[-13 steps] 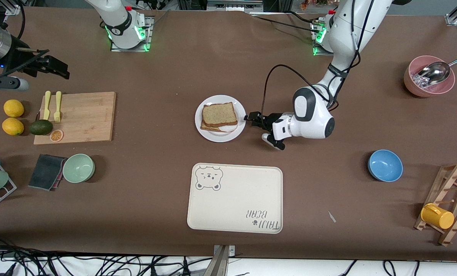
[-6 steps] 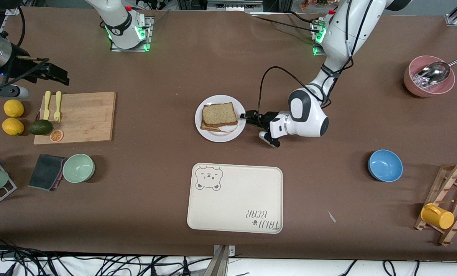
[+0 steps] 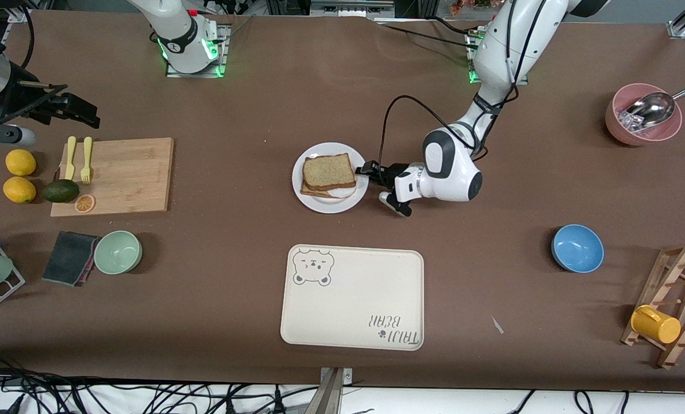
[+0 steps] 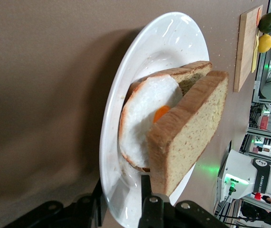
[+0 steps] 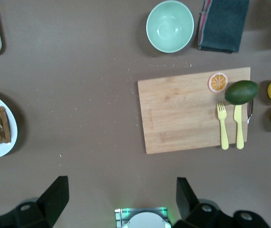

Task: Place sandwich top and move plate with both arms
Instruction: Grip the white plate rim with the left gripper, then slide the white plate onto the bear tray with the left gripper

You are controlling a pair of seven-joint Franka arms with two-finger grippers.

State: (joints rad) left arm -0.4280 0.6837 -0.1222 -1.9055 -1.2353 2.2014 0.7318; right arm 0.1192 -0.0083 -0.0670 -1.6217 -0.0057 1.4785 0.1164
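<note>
The sandwich top [image 3: 328, 170], a tan bread slice with a brown crust, lies on a second slice bearing a fried egg [image 4: 144, 114], both on the white plate [image 3: 319, 150]. In the left wrist view the sandwich top [image 4: 187, 137] sits askew over the egg on the plate [image 4: 173, 42]. My left gripper [image 3: 368, 171] is low at the plate's rim on the left arm's side. It [image 4: 121, 183] is partly shut and closing, one finger over the rim and one under it, with little room to spare. My right gripper [image 3: 84, 112] hangs open [image 5: 122, 190] at the right arm's end.
A cream bear-printed tray [image 3: 351, 299] lies nearer the front camera than the plate. A blue bowl [image 3: 577, 248] sits toward the left arm's end. A cutting board [image 3: 118, 175] with a fork and a knife, an avocado, lemons, a green bowl [image 3: 118, 252] and a dark cloth lie at the right arm's end.
My left gripper has slid along the table up to the plate, and its jaws have narrowed around the rim. The right gripper has drifted slightly; the plate and bread have not moved.
</note>
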